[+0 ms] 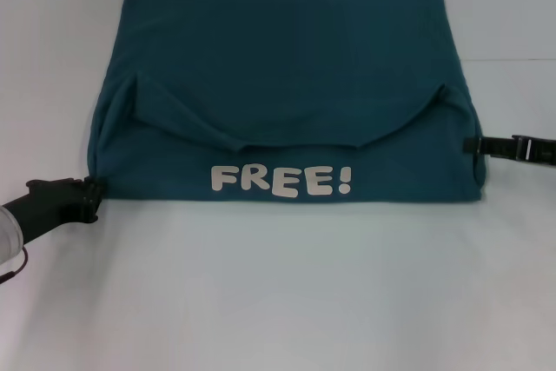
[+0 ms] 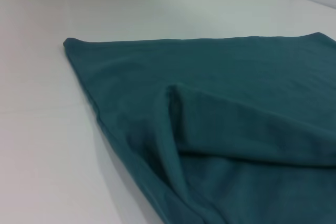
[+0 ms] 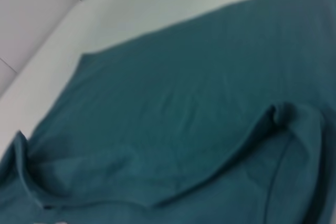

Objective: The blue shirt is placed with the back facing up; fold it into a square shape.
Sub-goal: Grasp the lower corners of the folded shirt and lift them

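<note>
Bare white table (image 1: 278,301) fills the near foreground of the head view. Behind it lies the blue shirt (image 1: 287,58), flat and roughly rectangular, with cream "FREE!" lettering (image 1: 282,180) along its near edge under a curved folded-over flap. Left gripper (image 1: 87,197) sits low at the shirt's near left corner; finger state: cannot tell. Right gripper (image 1: 473,146) touches the shirt's right edge; finger state also undetermined.

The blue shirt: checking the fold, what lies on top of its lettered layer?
The blue shirt's own plain layer, edge sagging above the FREE! lettering; anything beneath is covered.
</note>
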You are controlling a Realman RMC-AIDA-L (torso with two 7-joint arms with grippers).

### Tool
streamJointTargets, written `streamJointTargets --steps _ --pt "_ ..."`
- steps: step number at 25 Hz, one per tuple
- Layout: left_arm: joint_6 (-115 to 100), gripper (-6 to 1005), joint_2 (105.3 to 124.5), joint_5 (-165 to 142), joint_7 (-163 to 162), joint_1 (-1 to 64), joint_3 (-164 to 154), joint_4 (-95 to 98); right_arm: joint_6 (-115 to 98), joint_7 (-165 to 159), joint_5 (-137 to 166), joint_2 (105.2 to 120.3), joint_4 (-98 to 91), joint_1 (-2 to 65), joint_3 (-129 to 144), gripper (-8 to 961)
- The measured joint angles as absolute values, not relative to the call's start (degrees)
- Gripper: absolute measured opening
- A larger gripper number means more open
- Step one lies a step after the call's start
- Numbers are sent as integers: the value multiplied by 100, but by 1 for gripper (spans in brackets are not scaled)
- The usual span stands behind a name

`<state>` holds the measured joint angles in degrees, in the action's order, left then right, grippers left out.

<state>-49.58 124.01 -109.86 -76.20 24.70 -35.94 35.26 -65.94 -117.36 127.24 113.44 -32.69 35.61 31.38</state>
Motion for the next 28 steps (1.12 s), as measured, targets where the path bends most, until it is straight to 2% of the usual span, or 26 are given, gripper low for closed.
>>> streamJointTargets --steps 4,15,22,28 --pt "-5107 41 12403 -10985 -7621 2446 -3588 3551 -6594 -11899 12961 11350 -3269 3563 3161 719" --pt "-5224 41 12407 -10964 -7629 2429 -3554 3586 -6403 -11887 13105 11546 -3189 3571 3315 719" --pt "-5214 42 12402 -10969 -7629 2420 -3551 3586 -6349 -11890 13090 11580 -3181 3579 3346 714" --pt "-5197 42 12401 -10981 -7629 2419 -3551 3586 -6346 -11883 13083 11566 -3185 3592 3350 506"
